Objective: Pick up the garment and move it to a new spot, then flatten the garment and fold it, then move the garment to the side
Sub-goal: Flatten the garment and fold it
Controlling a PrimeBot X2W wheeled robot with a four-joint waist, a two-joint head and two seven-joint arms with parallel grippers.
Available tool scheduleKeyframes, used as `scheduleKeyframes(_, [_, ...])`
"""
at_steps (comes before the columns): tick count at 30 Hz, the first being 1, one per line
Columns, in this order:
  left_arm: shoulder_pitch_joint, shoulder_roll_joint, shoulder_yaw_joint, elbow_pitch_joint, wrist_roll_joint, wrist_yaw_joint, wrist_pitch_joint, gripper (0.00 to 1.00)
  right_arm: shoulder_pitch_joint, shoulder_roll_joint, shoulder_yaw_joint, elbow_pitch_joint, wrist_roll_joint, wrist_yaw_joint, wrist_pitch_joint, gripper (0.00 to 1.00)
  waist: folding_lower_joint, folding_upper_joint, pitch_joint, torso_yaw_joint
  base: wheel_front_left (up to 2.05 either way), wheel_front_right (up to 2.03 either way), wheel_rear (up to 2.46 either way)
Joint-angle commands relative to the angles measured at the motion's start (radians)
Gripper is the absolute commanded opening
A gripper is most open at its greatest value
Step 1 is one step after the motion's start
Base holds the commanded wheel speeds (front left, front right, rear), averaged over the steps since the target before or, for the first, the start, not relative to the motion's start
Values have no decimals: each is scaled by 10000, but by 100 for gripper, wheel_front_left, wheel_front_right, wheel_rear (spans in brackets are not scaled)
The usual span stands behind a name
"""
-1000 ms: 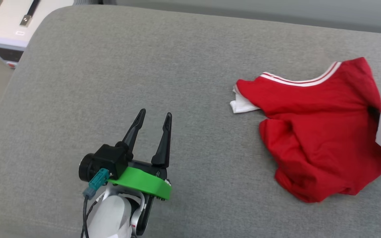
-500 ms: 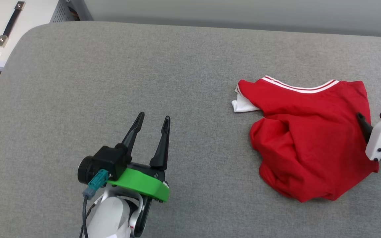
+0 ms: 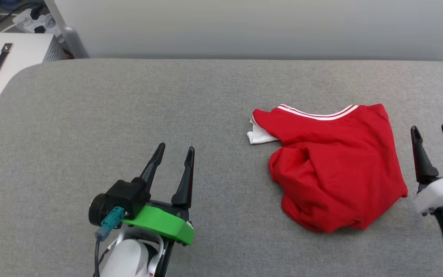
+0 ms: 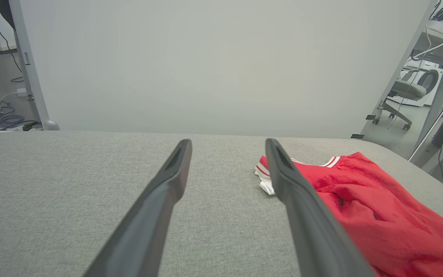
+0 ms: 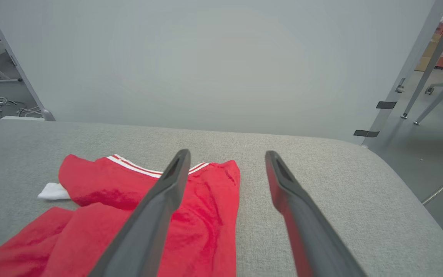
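Loosely crumpled garment (image 3: 337,169) on grey surface (image 3: 129,100)

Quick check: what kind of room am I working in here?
Likely a lab or workshop, not a home: grey padded table, white equipment case beside it, office chair and loose floor cables beyond.

The shirt (image 3: 337,173) is seen as soft matt red cloth; the pad (image 3: 129,107) beneath as coarse grey woven fabric; the green bracket (image 3: 160,225), lower left, as smooth plastic.
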Motion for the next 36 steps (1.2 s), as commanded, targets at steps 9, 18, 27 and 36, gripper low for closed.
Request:
scheduleKeyframes(9, [333, -39, 36, 157, -27, -49, -59, 100, 2051, 1894, -775, -1959, -916, -9, -1165, 100, 0, 0, -325, -700, 0, 0, 0])
scheduleKeyframes(18, [-85, -23, -121, 729, 195, -105, -59, 100, 2653, 2516, -965, -2473, -1362, -9, -1362, 100, 0, 0, 172, -984, 0, 0, 0])
scheduleKeyframes(27, [-2837, 288, -1065, 2219, 101, -172, 2833, 100, 2539, 2528, -1062, -2831, -1488, -9, -1249, 100, 0, 0, 1040, -1410, 0, 0, 0])
scheduleKeyframes(36, [-5624, 364, -1646, 3687, -452, -42, 8050, 100, 2086, 2682, -723, -3112, -1535, -9, -1304, 100, 0, 0, 2025, -2327, 0, 0, 0])
